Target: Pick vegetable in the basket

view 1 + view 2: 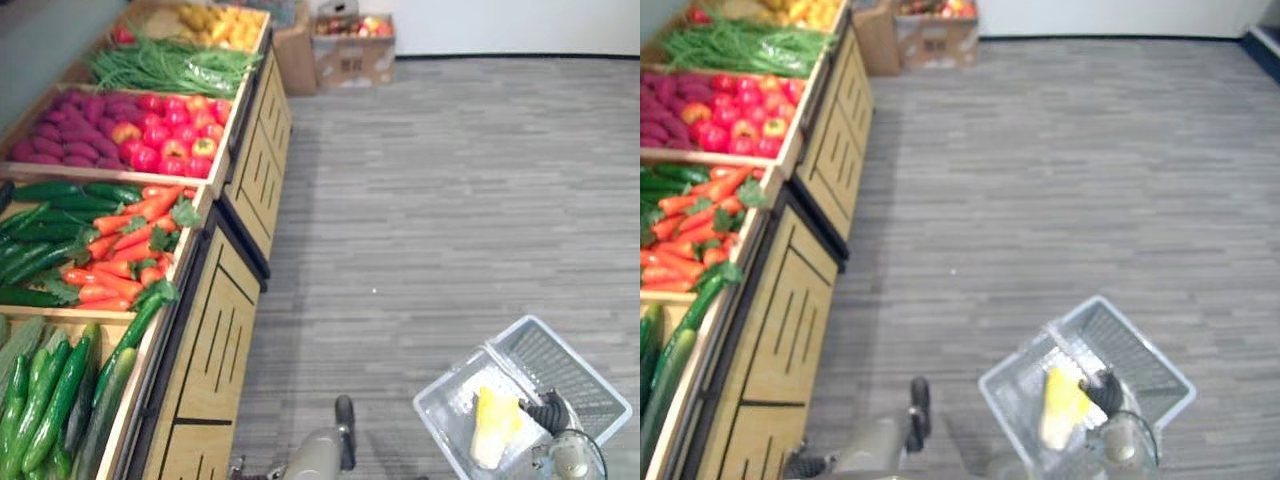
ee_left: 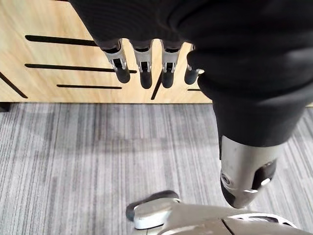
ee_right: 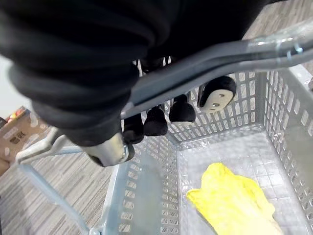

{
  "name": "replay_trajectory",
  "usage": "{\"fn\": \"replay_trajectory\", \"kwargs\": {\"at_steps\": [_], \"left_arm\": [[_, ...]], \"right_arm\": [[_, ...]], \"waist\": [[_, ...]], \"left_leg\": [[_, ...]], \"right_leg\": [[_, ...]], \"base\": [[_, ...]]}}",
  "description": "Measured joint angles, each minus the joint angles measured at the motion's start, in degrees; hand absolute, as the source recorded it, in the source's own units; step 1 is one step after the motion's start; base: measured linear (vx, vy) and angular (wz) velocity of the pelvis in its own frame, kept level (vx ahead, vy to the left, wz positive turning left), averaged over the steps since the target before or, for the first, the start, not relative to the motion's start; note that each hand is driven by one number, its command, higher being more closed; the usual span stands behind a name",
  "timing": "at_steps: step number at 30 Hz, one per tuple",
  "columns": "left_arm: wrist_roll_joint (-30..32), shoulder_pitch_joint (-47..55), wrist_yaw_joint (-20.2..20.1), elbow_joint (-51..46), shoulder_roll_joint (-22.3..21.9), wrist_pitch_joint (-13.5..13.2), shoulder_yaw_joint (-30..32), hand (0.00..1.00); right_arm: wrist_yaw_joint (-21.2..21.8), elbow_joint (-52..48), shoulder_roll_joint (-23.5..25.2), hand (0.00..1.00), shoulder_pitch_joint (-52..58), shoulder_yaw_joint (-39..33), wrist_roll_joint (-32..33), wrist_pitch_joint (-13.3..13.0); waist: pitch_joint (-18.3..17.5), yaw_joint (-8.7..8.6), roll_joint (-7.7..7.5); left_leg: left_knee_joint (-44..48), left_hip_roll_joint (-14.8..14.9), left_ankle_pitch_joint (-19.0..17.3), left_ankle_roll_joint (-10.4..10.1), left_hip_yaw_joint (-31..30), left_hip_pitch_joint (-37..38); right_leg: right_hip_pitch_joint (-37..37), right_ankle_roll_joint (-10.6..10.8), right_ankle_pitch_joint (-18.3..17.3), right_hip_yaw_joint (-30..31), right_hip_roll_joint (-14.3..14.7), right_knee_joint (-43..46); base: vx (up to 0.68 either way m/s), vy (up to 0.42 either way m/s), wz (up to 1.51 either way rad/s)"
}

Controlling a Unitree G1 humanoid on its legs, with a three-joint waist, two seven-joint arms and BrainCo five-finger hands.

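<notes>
Vegetable, pale yellow and leafy, lies loose on the bottom of the basket; we find nothing else inside. We note the basket is a clear mesh-walled one, hanging mouth upward from its handle, which in our judgement keeps the load level and the opening free for a further item. The right hand has its fingers hooked round that handle and carries the basket at the robot's right, over grey floor and well apart from the produce.

The left hand hangs empty with fingers straight and relaxed, just in front of the slotted front panel of the wooden display stand. We judge this the working hand: it is on the stand's side, the other being taken up with carrying.

On the stand we record cucumbers and carrots sharing a bin, and red apples in another. We judge one item delivered; any further pick calls for raising the left hand to bin height
</notes>
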Motion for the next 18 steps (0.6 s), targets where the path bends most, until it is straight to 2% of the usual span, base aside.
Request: {"fn": "replay_trajectory", "kwargs": {"at_steps": [1, 3, 4, 5, 6, 7, 8, 9, 10, 11, 13, 14, 15, 16, 17, 18], "left_arm": [[0.0, 0.0, 0.0, 0.2, 0.0, 0.0, 0.1, 0.0], [0.0, 0.0, 0.1, 1.0, 0.1, 0.0, 0.1, 0.0], [0.4, 0.2, 0.0, 1.6, 0.4, 0.1, -0.1, 0.0], [1.2, 0.5, -0.2, 2.2, 1.4, 0.6, -1.3, 0.0], [1.4, 0.6, -0.3, 2.5, 1.7, 0.7, -2.4, 0.0], [1.5, 0.6, -0.7, 2.7, 2.7, 1.1, -3.4, 0.0], [1.7, 0.6, -1.1, 2.6, 3.1, 1.2, -3.5, 0.0], [1.9, 0.5, -1.3, 2.6, 3.7, 1.2, -3.7, 0.0], [2.0, 0.3, -1.4, 2.6, 3.9, 1.2, -3.8, 0.0], [2.0, -0.2, -1.4, 2.6, 3.8, 1.2, -3.6, 0.0], [1.4, -0.8, -1.4, 2.5, 3.2, 1.2, -2.5, 0.0], [1.2, -1.0, -1.3, 2.5, 2.4, 1.2, -1.3, 0.0], [1.0, -1.1, -1.3, 2.4, 2.0, 1.2, -0.6, 0.0], [1.0, -1.3, -1.2, 2.4, 1.6, 1.2, 0.1, 0.0], [1.0, -1.4, -1.2, 2.4, 1.5, 1.2, 0.6, 0.0], [1.0, -1.6, -1.2, 2.4, 1.2, 1.2, 1.6, 0.0]], "right_arm": [[0.0, 0.2, 0.0, 1.0, -0.2, 0.0, -0.2, 0.0], [0.0, 0.4, 0.1, 1.0, -0.4, 0.0, -0.3, -0.2], [-0.4, 0.3, 0.2, 1.0, -0.8, -0.5, -0.6, -0.3], [-0.4, 0.3, 0.2, 1.0, -1.3, -0.5, -0.6, -0.6], [-0.4, 0.2, 0.5, 1.0, -1.2, -0.4, -0.6, -0.8], [-0.3, 0.2, 1.1, 1.0, -0.8, -0.4, -0.6, -1.4], [-0.3, -0.1, 1.7, 1.0, -0.1, -0.4, -0.6, -1.7], [-0.3, -0.3, 1.9, 1.0, 0.4, -0.5, -0.6, -1.7], [-0.4, -0.4, 2.0, 1.0, 1.1, -0.7, -0.6, -1.7], [-0.3, -0.1, 2.2, 1.0, 1.2, -1.4, -0.6, -1.7], [-0.3, 0.2, 2.7, 1.0, 1.1, -2.8, -0.6, -1.5], [-0.3, 0.3, 2.7, 1.0, 1.1, -3.2, -0.4, -1.4], [-0.3, 0.3, 2.8, 1.0, 1.1, -3.5, -0.4, -1.3], [-0.3, 0.2, 3.1, 1.0, 1.4, -4.0, -0.4, -0.7], [-0.3, 0.2, 3.2, 1.0, 1.7, -4.1, -0.4, -0.5], [-0.3, 0.2, 4.0, 1.0, 2.2, -4.7, -0.2, -0.3]], "waist": [[0.0, 0.16, -0.11], [0.2, 0.15, -0.66], [0.0, -0.11, -0.4], [-0.1, -0.72, -1.13], [-0.1, -0.98, -1.54], [0.0, -1.56, -2.16], [-0.2, -2.44, -2.41], [-0.4, -2.66, -2.55], [-0.7, -3.12, -2.51], [-0.6, -3.86, -2.33], [-0.4, -4.76, -1.81], [-0.4, -5.18, -1.56], [-0.4, -5.22, -1.43], [-0.5, -5.22, -1.32], [-0.5, -5.21, -1.31], [-0.7, -5.11, -2.19]], "left_leg": [[-0.2, -0.7, -0.6, 0.5, 0.2, 1.0], [-2.3, -2.2, -2.2, 1.0, 0.3, 4.6], [-4.2, -3.0, -3.5, 0.8, 0.4, 7.7], [-5.5, -3.7, -4.6, 1.1, 0.3, 11.1], [-5.7, -3.9, -5.4, 1.2, 0.0, 12.5], [-5.6, -4.0, -6.7, 2.0, -1.3, 15.3], [-6.0, -3.9, -7.6, 2.5, -2.7, 17.9], [-6.5, -3.8, -7.7, 2.6, -3.0, 19.1], [-7.5, -3.6, -8.0, 2.6, -4.2, 21.5], [-8.1, -3.1, -8.0, 2.7, -5.9, 23.4], [-8.5, -1.9, -8.0, 2.7, -7.8, 25.5], [-8.5, -1.0, -8.1, 2.5, -9.0, 26.8], [-8.4, -0.6, -8.2, 2.3, -9.5, 27.2], [-8.2, 0.4, -8.9, 1.1, -10.4, 28.0], [-7.9, 0.8, -9.5, 0.1, -11.3, 28.2], [-7.5, 1.4, -11.2, -1.4, -12.9, 28.7]], "right_leg": [[-0.4, 0.2, 0.1, 0.6, -0.5, 2.0], [-3.3, 2.1, 1.2, 1.2, -1.3, 12.8], [-7.7, 6.9, 4.1, 2.3, -1.6, 24.3], [-12.0, 13.2, 9.8, 3.4, -1.8, 35.5], [-13.8, 13.6, 11.6, 3.7, -1.6, 40.4], [-16.9, 13.4, 11.6, 3.4, -0.8, 48.7], [-19.5, 11.8, 10.7, 1.8, 0.1, 53.5], [-20.8, 10.6, 10.0, 0.7, 0.2, 54.8], [-23.5, 7.4, 8.1, -1.2, 0.1, 54.4], [-25.0, 4.4, 6.3, -3.1, 0.0, 50.7], [-25.9, 2.1, 4.9, -5.1, 0.3, 40.5], [-25.9, 1.8, 4.7, -5.0, 0.7, 32.3], [-25.8, 2.0, 4.8, -4.4, 1.1, 27.7], [-25.2, 2.4, 5.6, -2.7, 1.5, 18.3], [-25.2, 2.7, 6.1, -1.6, 1.6, 14.4], [-25.2, 2.8, 8.5, 1.7, 1.4, 7.7]], "base": [[0.5, 0.241, -0.01], [0.35, 0.145, 0.0], [0.37, 0.141, -0.03], [0.37, 0.133, -0.01], [0.39, 0.101, 0.1], [0.39, 0.046, 0.34], [0.39, 0.017, 0.45], [0.39, -0.026, 0.54], [0.41, -0.051, 0.57], [0.47, -0.081, 0.67], [0.41, -0.105, 0.68], [0.36, -0.137, 0.55], [0.36, -0.173, 0.58], [0.37, -0.196, 0.49], [0.38, -0.247, 0.64], [0.4, -0.317, 0.68]]}}
